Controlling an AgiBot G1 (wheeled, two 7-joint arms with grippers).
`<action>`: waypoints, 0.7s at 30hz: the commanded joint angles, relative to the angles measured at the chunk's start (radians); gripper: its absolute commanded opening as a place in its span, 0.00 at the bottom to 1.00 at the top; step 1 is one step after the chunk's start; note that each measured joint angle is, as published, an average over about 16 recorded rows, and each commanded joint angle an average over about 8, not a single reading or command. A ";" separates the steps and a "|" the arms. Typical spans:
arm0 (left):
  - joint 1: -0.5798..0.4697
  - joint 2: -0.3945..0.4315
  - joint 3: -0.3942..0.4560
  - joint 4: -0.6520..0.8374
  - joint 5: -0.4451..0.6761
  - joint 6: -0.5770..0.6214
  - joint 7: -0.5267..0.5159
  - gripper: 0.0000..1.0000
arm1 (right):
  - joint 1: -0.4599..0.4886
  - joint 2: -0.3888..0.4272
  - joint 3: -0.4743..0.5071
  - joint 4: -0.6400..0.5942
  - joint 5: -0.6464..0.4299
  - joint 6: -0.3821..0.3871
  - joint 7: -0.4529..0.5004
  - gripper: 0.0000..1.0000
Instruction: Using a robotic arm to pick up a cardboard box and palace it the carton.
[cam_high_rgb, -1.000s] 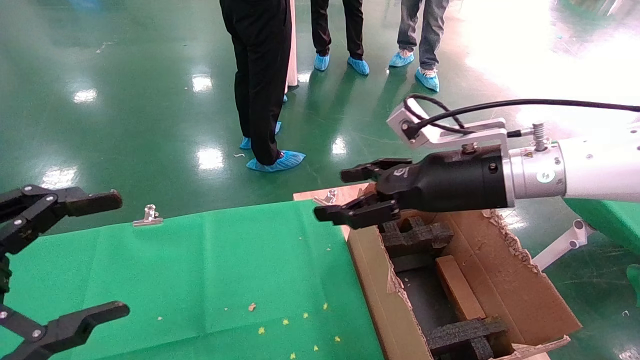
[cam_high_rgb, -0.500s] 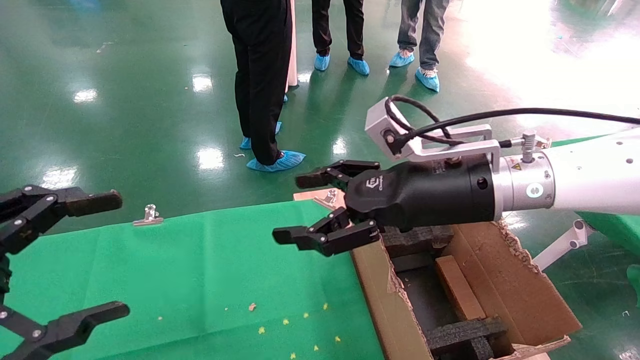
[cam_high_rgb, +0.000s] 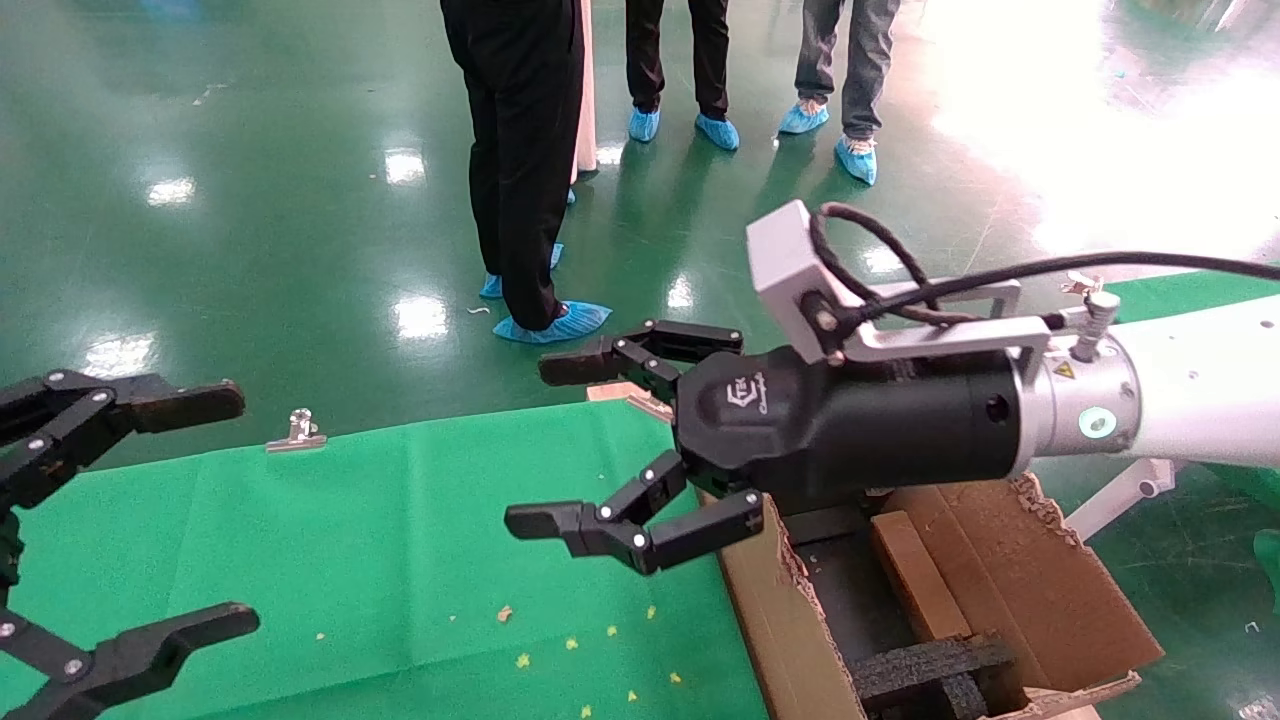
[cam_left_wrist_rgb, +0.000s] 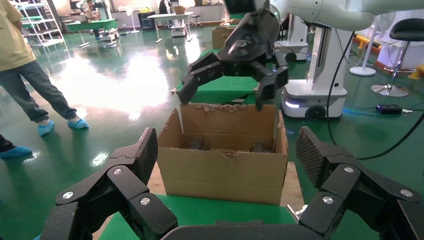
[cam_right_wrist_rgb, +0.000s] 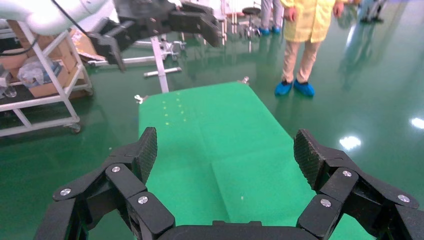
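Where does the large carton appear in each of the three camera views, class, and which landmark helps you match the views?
Head view: the carton sits lower right, beside the green cloth, under the right end effector.
Left wrist view: centre, beyond the open left end effector.
Right wrist view: not in it.
Shared landmark: the green cloth, seen in all three views.
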 joint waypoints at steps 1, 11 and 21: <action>0.000 0.000 0.000 0.000 0.000 0.000 0.000 1.00 | -0.034 -0.005 0.053 0.007 -0.005 -0.019 -0.011 1.00; 0.000 0.000 0.000 0.000 0.000 0.000 0.000 1.00 | -0.206 -0.032 0.323 0.044 -0.033 -0.112 -0.065 1.00; 0.000 0.000 0.000 0.000 0.000 0.000 0.000 1.00 | -0.301 -0.047 0.474 0.062 -0.049 -0.164 -0.091 1.00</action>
